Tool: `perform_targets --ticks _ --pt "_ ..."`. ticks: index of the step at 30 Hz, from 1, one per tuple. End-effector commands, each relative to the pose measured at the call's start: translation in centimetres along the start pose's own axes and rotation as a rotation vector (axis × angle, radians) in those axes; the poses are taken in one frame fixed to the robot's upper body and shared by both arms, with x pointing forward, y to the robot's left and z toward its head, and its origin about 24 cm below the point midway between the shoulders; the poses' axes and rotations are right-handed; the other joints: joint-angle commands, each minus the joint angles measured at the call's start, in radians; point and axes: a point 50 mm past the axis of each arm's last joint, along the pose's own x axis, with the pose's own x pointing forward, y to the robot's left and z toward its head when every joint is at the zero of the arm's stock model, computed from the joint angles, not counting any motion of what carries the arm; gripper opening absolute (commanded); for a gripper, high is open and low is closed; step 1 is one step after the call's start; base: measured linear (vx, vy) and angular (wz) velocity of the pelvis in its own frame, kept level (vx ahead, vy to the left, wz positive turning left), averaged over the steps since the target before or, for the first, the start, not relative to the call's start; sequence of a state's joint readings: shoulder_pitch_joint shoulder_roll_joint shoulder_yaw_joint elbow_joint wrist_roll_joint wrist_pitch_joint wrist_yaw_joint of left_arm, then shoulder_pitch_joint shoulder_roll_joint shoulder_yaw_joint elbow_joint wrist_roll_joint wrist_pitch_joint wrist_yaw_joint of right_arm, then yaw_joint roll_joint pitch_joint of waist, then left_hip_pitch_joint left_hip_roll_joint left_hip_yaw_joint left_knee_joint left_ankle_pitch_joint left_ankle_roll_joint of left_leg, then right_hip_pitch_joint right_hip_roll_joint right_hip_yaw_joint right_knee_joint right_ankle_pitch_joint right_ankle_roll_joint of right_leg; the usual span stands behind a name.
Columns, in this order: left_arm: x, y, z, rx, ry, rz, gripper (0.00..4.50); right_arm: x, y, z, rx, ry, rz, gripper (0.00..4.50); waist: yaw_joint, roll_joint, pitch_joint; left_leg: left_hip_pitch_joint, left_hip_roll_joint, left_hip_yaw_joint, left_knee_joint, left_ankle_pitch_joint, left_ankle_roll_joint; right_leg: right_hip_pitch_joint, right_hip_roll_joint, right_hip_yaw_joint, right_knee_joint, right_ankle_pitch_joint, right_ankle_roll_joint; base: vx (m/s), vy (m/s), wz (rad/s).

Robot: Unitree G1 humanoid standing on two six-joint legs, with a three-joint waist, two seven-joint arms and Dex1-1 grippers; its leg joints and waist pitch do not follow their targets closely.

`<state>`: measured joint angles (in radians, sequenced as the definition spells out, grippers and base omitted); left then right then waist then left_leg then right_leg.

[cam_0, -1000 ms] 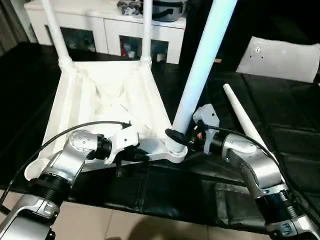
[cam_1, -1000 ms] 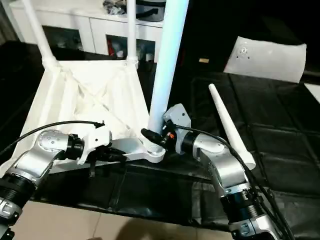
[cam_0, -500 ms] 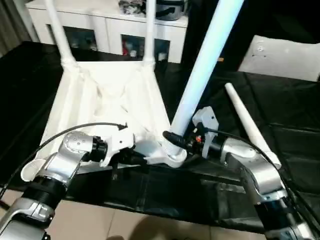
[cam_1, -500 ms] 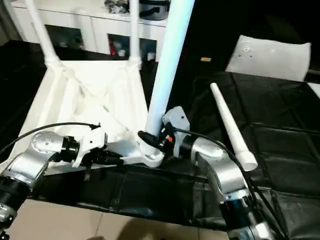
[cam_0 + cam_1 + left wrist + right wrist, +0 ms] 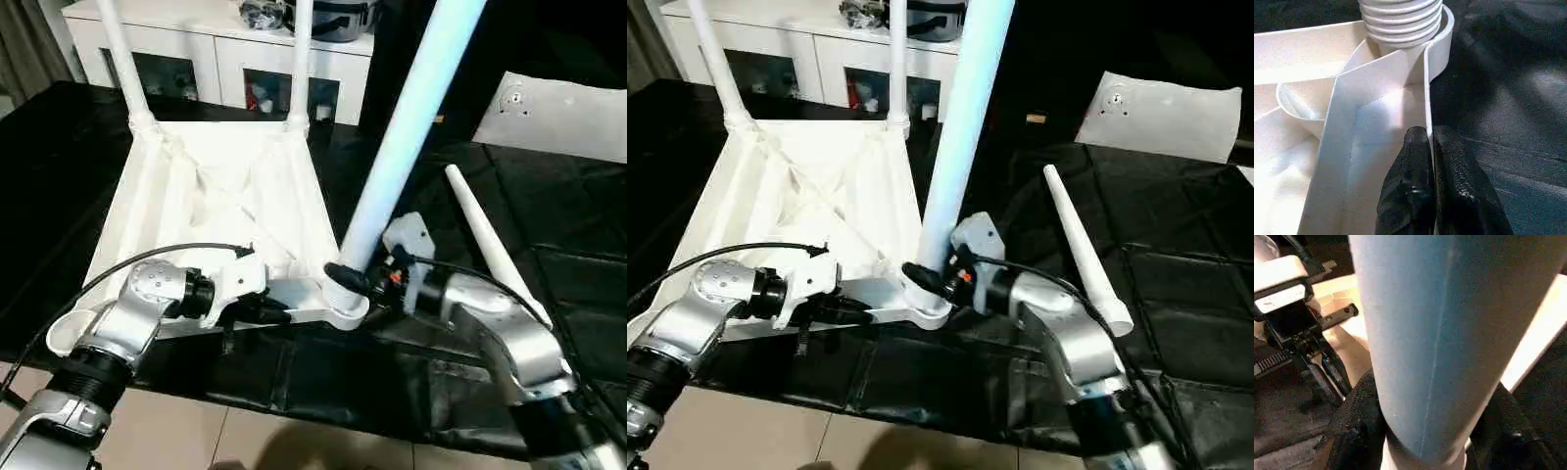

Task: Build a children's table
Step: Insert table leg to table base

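Clasping the third leg (image 5: 407, 147) just above its threaded foot, the right gripper (image 5: 345, 277) holds it leaning over the near corner socket (image 5: 345, 305); the left gripper (image 5: 1431, 161), pinched shut on the upturned table's rim (image 5: 1426, 98), steadies it on the tabletop (image 5: 549, 235).

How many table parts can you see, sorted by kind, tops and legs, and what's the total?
Table top, upside down: 1
Legs standing in the far corner sockets: 2
Leg held at the near socket by the right tool: 1
Loose leg lying on the black cloth: 1
Total: 5 parts, 4 of them legs.
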<state>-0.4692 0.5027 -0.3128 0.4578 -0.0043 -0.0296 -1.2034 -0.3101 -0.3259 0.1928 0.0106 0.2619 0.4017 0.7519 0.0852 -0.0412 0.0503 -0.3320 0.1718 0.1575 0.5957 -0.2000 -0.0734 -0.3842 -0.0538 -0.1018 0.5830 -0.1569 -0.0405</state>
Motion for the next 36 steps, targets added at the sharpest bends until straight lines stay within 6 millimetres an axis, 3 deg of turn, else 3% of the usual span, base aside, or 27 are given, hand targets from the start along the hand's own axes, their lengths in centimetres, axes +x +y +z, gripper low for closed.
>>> perform_targets --ticks 1,5,14,15,19,27,33,34,36 --pt "-0.4 0.9 0.3 0.014 0.001 0.078 0.00 -0.3 -0.1 -1.2 0.023 0.056 -0.011 1.87 -0.003 0.009 -0.049 0.007 0.055 -0.020 -0.077 -0.286 0.013 0.035 -0.110 0.057 -0.105 -0.589 -0.034 0.000 0.000 0.00" --pt "-0.4 1.1 0.6 0.017 -0.011 0.083 0.00 -0.3 -0.3 -1.0 0.022 0.054 -0.018 1.87 -0.008 0.009 -0.048 0.005 0.056 -0.024 -0.079 -0.298 0.013 0.035 -0.109 0.049 -0.112 -0.615 -0.014 0.000 0.000 0.00" --pt "-0.3 1.6 0.9 0.033 -0.027 0.094 0.00 0.1 -0.7 -1.7 0.030 0.081 -0.031 1.87 -0.016 0.013 -0.048 0.007 0.055 -0.025 -0.077 -0.322 0.016 0.031 -0.111 0.044 -0.116 -0.608 -0.023 0.000 0.000 0.00" --pt "-0.3 1.6 1.2 0.032 -0.049 0.084 0.00 0.5 -1.0 -1.7 0.044 0.071 -0.051 1.87 -0.018 0.018 -0.048 0.008 0.055 -0.026 -0.077 -0.334 0.014 0.031 -0.111 0.042 -0.116 -0.605 -0.028 0.000 0.000 0.00" --pt "-0.2 1.4 1.6 0.025 -0.076 0.058 0.00 0.8 -1.2 -1.6 0.076 0.051 -0.060 1.87 -0.025 0.017 -0.047 0.009 0.055 -0.029 -0.076 -0.354 0.007 0.031 -0.113 0.037 -0.119 -0.623 -0.028 0.000 0.000 0.00" --pt "-0.1 1.4 1.6 0.027 -0.075 0.033 0.00 1.3 -1.6 -2.1 0.165 0.036 -0.052 1.87 -0.027 0.018 -0.049 0.004 0.059 -0.029 -0.079 -0.342 0.010 0.033 -0.114 0.044 -0.107 -0.570 -0.060 0.000 0.000 0.00" --pt "-0.2 2.0 2.1 0.015 -0.095 0.085 0.00 0.3 -2.3 -3.6 0.282 0.017 -0.125 1.87 -0.026 0.019 -0.049 0.006 0.061 -0.028 -0.080 -0.341 0.010 0.033 -0.114 0.045 -0.107 -0.564 -0.065 0.000 0.000 0.00" --pt "-0.3 2.0 2.1 0.014 -0.094 0.093 0.00 0.0 -2.4 -4.0 0.294 0.021 -0.146 1.87 -0.022 0.025 -0.050 0.006 0.061 -0.029 -0.081 -0.335 0.008 0.035 -0.115 0.047 -0.105 -0.552 -0.070 0.000 0.000 0.00" --pt "-0.4 2.2 2.0 0.011 -0.091 0.111 0.00 -0.6 -2.4 -4.9 0.317 0.021 -0.178 1.87 -0.020 0.028 -0.051 0.004 0.062 -0.027 -0.083 -0.331 0.008 0.036 -0.115 0.049 -0.104 -0.529 -0.075 0.000 0.000 0.00"
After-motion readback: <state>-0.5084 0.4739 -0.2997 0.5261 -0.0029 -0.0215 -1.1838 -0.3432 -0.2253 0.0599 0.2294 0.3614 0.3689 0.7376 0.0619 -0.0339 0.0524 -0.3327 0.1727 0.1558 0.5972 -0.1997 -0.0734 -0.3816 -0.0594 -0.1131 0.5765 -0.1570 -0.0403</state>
